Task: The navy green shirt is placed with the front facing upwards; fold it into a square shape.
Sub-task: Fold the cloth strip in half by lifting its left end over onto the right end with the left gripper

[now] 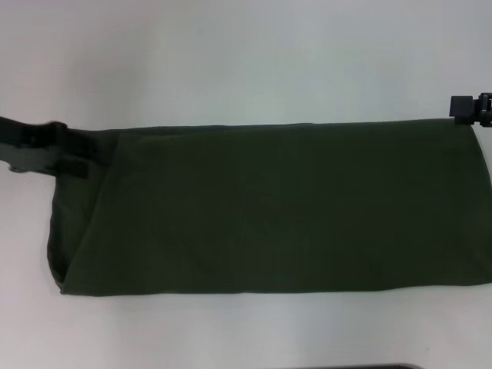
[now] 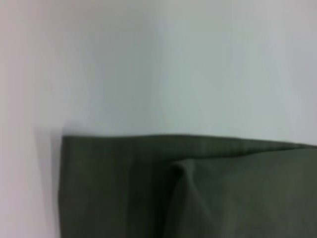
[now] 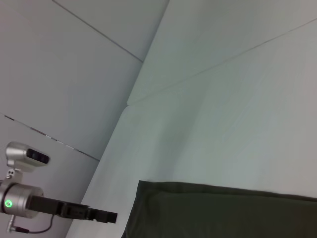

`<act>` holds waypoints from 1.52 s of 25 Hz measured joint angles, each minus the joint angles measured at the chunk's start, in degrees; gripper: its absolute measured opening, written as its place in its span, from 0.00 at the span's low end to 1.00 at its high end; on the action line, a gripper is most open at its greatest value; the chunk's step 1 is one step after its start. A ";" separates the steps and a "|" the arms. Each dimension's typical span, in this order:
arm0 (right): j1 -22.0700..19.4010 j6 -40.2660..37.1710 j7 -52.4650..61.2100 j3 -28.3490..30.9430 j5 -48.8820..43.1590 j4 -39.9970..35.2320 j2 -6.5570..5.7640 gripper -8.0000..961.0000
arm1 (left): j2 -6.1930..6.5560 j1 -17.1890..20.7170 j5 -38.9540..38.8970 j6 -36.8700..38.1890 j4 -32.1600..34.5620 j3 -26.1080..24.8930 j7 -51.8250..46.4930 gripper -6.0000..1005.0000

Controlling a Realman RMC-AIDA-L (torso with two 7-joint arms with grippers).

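One navy green shirt (image 1: 269, 207) lies folded into a long band across the middle of my white tabletop (image 1: 231, 61). My two grippers flank it: the left gripper (image 1: 73, 154) just above its far left corner, the right gripper (image 1: 463, 108) at its far right corner. The left is part open; I cannot tell how the right's fingers stand.

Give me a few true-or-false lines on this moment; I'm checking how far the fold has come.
1. The navy green shirt lies as a long horizontal band on the white table. True.
2. Its chest lettering faces up. False: only plain green cloth shows.
3. The left gripper is at the shirt's far left corner. True.
4. The right gripper hovers over the shirt's middle. False: it is at the far right corner.
5. The shirt's near left corner sits neatly square. False: it slants and bulges.
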 joint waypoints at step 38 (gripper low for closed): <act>0.03 0.53 0.13 -0.09 -0.18 -0.04 0.17 0.67 | 1.77 -1.87 10.31 -4.50 3.81 3.57 0.57 0.57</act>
